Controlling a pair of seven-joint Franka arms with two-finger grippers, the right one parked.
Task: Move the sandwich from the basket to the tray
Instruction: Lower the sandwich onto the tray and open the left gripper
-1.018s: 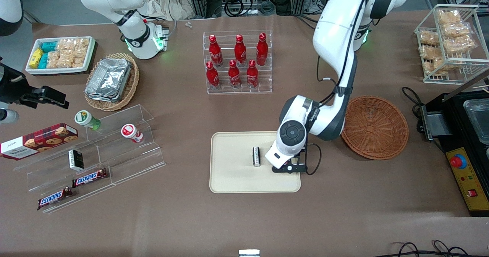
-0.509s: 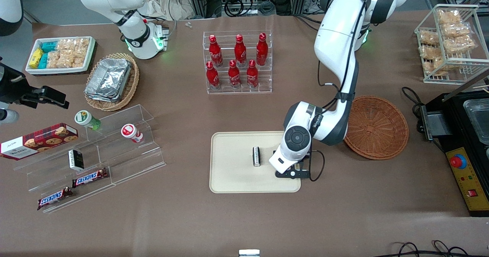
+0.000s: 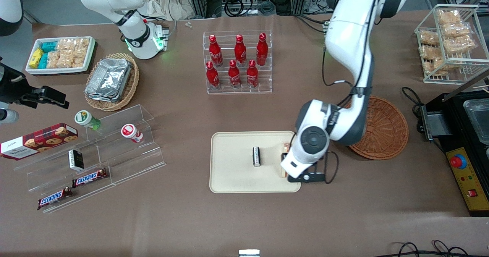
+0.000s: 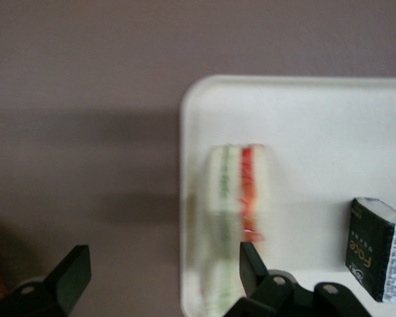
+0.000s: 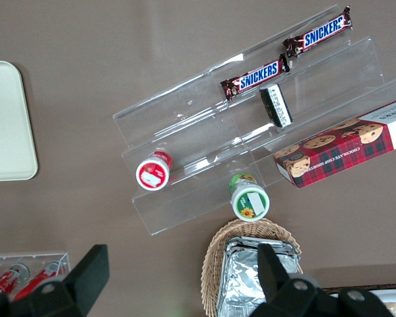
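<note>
The sandwich (image 4: 234, 198) lies on the tray (image 3: 233, 176), close to the tray's edge on the working arm's side; the wrist view shows its pale bread with a green band and a red band of filling along the edge. In the front view only a thin orange-brown sliver of the sandwich (image 3: 284, 150) shows next to the arm's wrist. The end effector (image 4: 162, 267) hangs above that edge of the tray with its fingers (image 4: 253, 259) spread apart and nothing between them; one finger seems to be over the sandwich and the other over the bare counter (image 3: 244, 219), though the blurred wrist view makes this hard to fix. In the front view the end effector (image 3: 290, 171) is mostly hidden under the white wrist housing.

A small black-and-white packet (image 3: 256, 156) stands on the tray near its middle, apart from the sandwich. The basket (image 3: 382, 129) sits on the counter beside the tray, toward the working arm's end, partly covered by the arm, with no sandwich visible in it.
</note>
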